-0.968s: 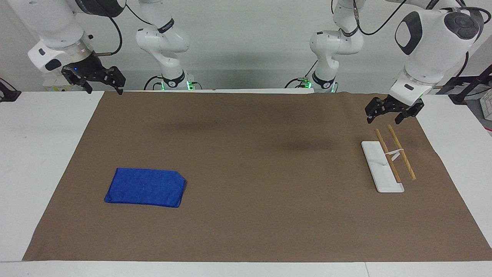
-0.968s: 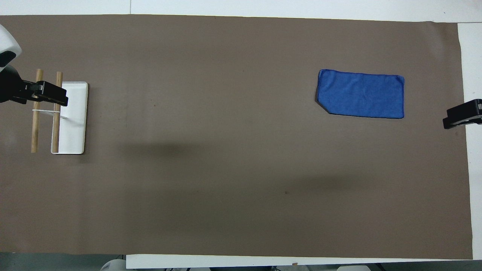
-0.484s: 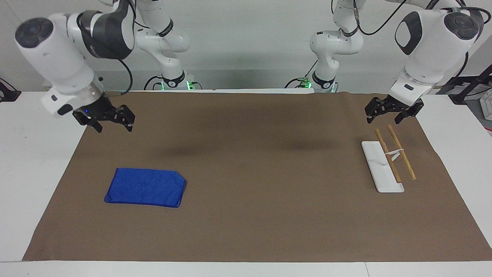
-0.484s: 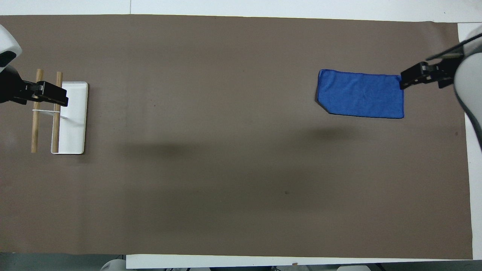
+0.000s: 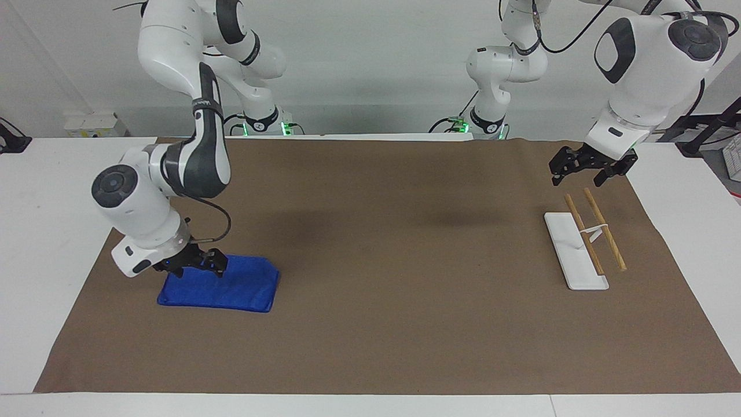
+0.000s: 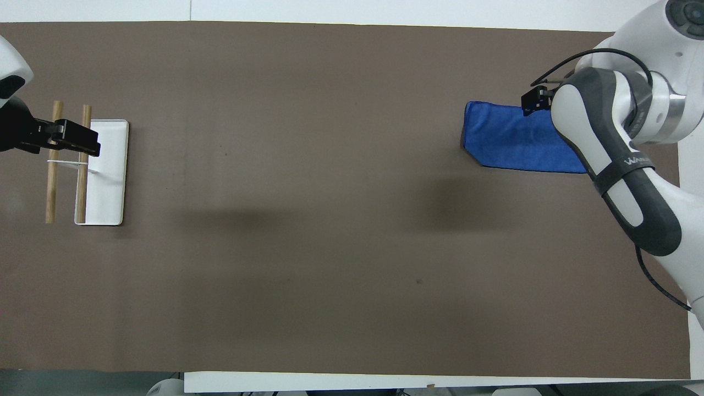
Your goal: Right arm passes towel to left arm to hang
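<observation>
The blue towel [image 5: 237,288] lies flat on the brown mat toward the right arm's end of the table; it also shows in the overhead view [image 6: 506,137]. My right gripper [image 5: 195,271] is above the towel's edge farther from the robots, fingers spread over that edge, open. In the overhead view its arm hides it and part of the towel. My left gripper [image 5: 579,178] hangs open in the air over the wooden rods, and waits; it also shows in the overhead view [image 6: 88,146].
A white tray [image 5: 564,243] with two wooden rods [image 5: 613,249] held on a stand sits toward the left arm's end. A brown mat [image 5: 405,301] covers the table's middle. White table shows at both ends.
My right arm has swung out from the table's edge and come down over the towel's edge farther from the robots. The left arm and the towel have not moved.
</observation>
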Robot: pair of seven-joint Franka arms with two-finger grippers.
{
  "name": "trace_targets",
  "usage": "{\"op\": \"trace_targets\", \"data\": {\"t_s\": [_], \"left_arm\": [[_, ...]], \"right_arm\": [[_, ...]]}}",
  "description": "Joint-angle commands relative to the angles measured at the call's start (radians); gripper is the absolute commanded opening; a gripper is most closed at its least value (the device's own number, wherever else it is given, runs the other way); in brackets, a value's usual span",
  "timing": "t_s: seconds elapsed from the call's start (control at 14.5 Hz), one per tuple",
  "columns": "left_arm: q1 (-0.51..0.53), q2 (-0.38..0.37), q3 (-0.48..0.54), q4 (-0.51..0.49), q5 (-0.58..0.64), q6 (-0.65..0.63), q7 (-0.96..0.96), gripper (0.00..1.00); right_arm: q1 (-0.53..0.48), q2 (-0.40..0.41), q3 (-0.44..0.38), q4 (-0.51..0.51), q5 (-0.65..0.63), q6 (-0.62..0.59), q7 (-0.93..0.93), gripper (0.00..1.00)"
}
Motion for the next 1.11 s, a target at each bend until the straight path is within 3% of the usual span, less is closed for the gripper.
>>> {"op": "trace_targets", "data": {"t_s": [0.0,0.21,0.55,1.04], "left_arm": [[0.003,-0.017,-0.004,-0.019,-0.003,-0.007,-0.015,0.99],[0.002,-0.017,-0.004,-0.02,-0.003,-0.007,-0.015,0.99],[0.002,-0.017,-0.005,-0.02,-0.003,-0.007,-0.015,0.99],[0.002,-0.017,-0.005,-0.02,-0.003,-0.007,-0.015,0.99]], "right_arm": [[0.0,-0.022,0.002,-0.069,0.008,0.05,0.023,1.0],[0.011,-0.019,0.002,-0.138,0.004,0.124,0.023,0.99],[0.008,0.001,0.002,-0.163,0.004,0.182,0.023,0.91],[0.002,0.024,0.002,-0.163,0.004,0.234,0.021,0.89]]}}
